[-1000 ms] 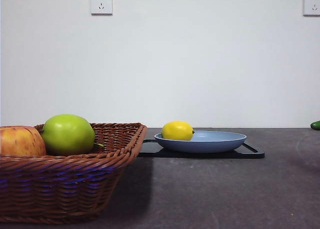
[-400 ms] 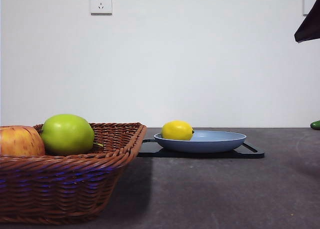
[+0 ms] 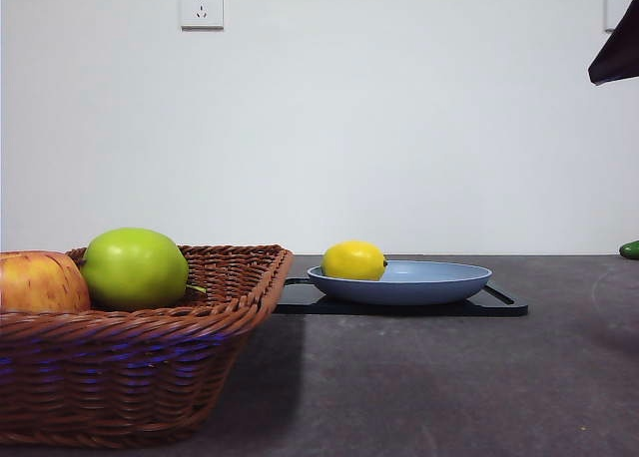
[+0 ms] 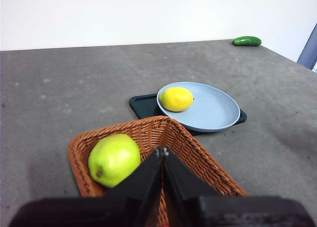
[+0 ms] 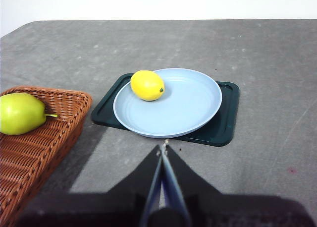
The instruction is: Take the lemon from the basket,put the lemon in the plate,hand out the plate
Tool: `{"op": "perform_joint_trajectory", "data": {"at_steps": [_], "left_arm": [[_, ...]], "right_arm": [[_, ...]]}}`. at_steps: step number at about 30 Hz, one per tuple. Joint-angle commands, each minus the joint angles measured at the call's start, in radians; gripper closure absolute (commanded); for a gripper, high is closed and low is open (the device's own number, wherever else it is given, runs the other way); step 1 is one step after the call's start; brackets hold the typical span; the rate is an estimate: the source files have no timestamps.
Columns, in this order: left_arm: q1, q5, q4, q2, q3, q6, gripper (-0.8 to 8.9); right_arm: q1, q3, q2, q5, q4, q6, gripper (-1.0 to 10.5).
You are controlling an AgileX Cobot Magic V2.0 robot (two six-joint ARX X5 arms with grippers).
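Resting inside the matte light-blue round plate (image 5: pixel 188 105), near its rim, the small yellow lemon (image 5: pixel 147 85) is out of the brown wicker basket (image 4: pixel 173 138). Both grippers, left (image 4: pixel 162 151) and right (image 5: pixel 163 148), pressed together, empty. Handing out remains.

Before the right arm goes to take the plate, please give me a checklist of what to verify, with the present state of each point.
1. Lemon lies in the light blue plate: ok.
2. Lemon rests near the plate's rim on the basket side, so it may roll when lifted: not ok.
3. Plate sits flat on the black tray: ok.
4. Plate's near rim is free of obstacles: ok.
5. Right gripper jaws shut, must open first: not ok.
6. Left gripper shut, above the wicker basket, away from the plate: ok.
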Motion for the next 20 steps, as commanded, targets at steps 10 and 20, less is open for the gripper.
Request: {"op": "perform_joint_trajectory", "data": {"at_steps": [10, 20], "left_arm": [[0.299, -0.182, 0.05, -0.252, -0.152, 0.143, 8.05], [0.362, -0.185, 0.183, -0.294, -0.422, 0.116, 8.05]], "right_arm": [[0.008, 0.012, 0.004, 0.003, 0.013, 0.009, 9.4], [0.008, 0.012, 0.004, 0.003, 0.013, 0.009, 9.4]]}}
